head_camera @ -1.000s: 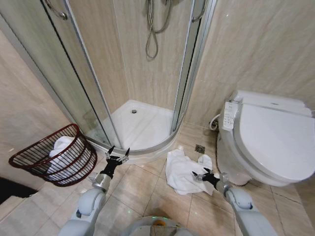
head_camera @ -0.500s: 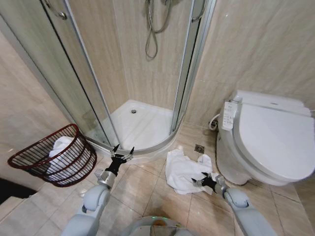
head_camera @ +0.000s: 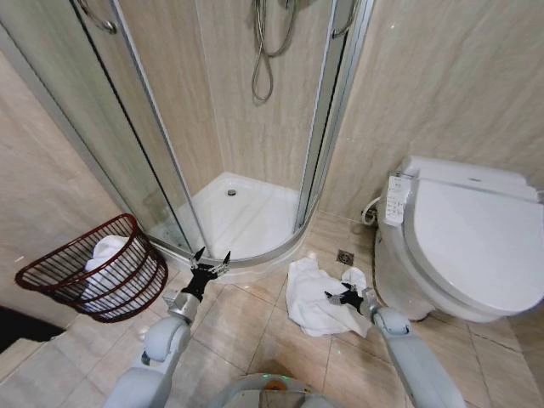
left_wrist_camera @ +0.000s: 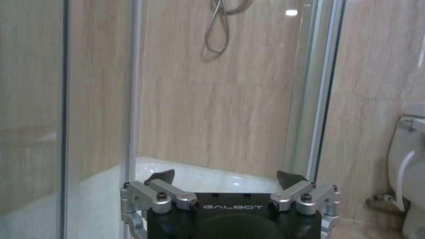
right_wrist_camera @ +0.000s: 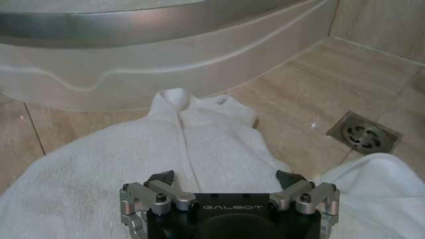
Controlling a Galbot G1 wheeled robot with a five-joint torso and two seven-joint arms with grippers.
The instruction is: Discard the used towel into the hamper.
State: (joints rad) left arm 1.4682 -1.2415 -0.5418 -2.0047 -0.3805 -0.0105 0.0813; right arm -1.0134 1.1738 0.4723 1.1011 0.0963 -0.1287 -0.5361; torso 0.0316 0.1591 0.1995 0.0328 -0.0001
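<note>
1 towel (head_camera: 314, 293) on floor, 1 hamper (head_camera: 93, 268).

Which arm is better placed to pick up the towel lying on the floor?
Right. The right gripper hangs open directly over the crumpled white cloth towel, while the left gripper points at the curved white shower tray, away from the towel.

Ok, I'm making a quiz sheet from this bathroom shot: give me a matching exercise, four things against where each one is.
Things:
1. towel
2. hamper
3. left gripper
4. floor drain

Places:
A. by the shower base's curved edge, open
B. against the left wall, white cloth inside
C. crumpled on the tiles, under the right gripper
D. between shower and toilet

Pairs: 1-C, 2-B, 3-A, 4-D
</note>
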